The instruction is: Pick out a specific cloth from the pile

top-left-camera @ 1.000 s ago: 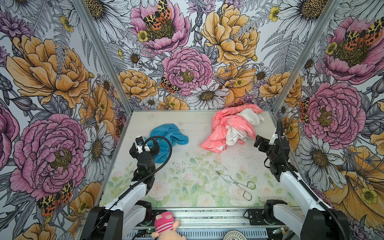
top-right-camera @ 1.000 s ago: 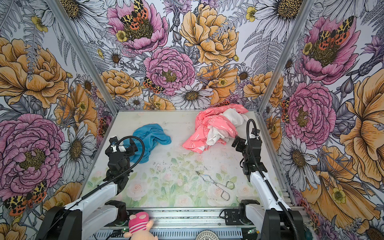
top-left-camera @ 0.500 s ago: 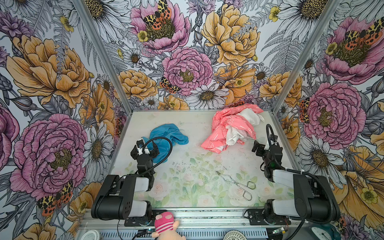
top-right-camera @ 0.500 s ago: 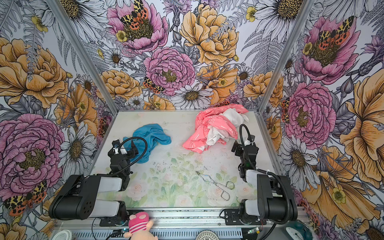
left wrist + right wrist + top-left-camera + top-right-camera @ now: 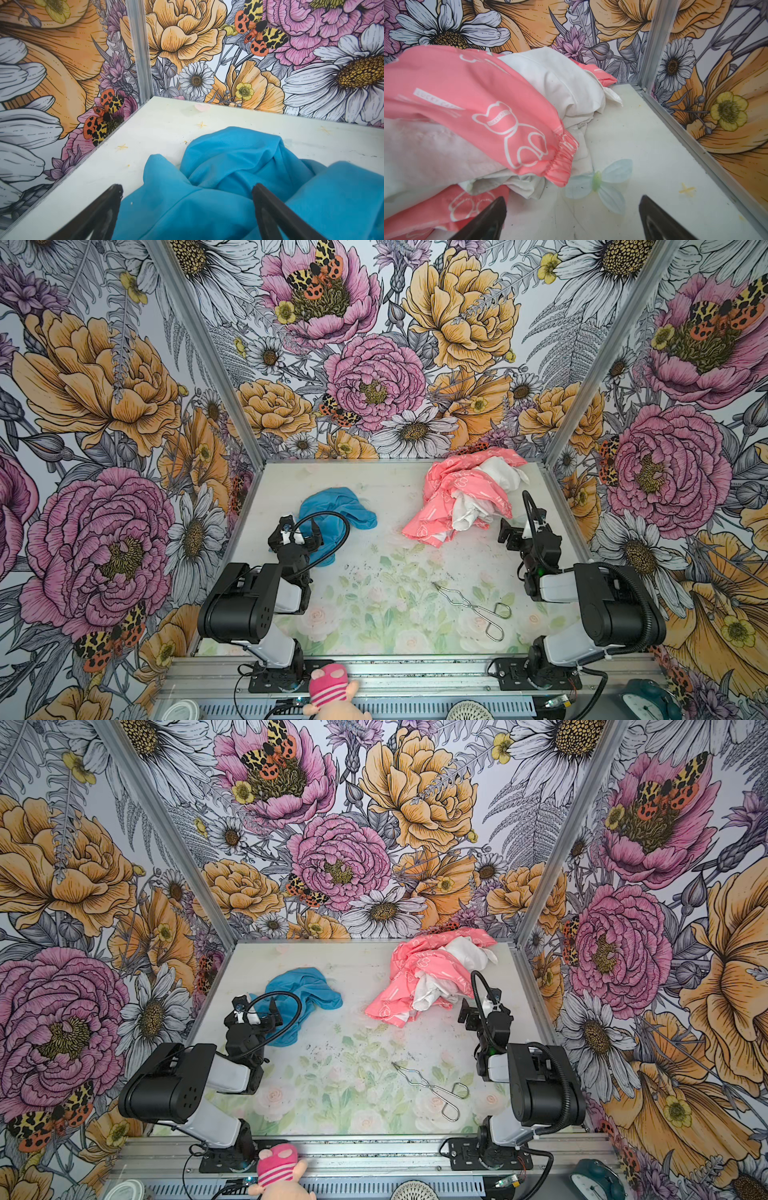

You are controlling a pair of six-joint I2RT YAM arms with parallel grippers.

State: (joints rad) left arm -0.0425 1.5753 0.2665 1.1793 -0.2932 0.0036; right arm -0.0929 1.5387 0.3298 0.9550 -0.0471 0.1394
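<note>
Both arms have folded back. Left hand (image 5: pixel 299 529) and right hand (image 5: pixel 519 529) are spread, empty. The cloth (image 5: pixel 332 506) lies apart from the pile (image 5: pixel 457 493); separation judged complete, parking remains.

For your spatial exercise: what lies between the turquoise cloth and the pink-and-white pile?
Nothing: between cloth and pile the tabletop is bare, in both top views.

Both arms are folded right up compared with a second back. The left arm (image 5: pixel 249 605) and right arm (image 5: pixel 602 610) no longer stretch out long and thin from their bases. Their fat black elbow joints now sit low at the front of the desk (image 5: pixel 386 614). The right end effector (image 5: pixel 508 534) has slipped a bit back toward the front edge, with its cable now looped above it.
</note>
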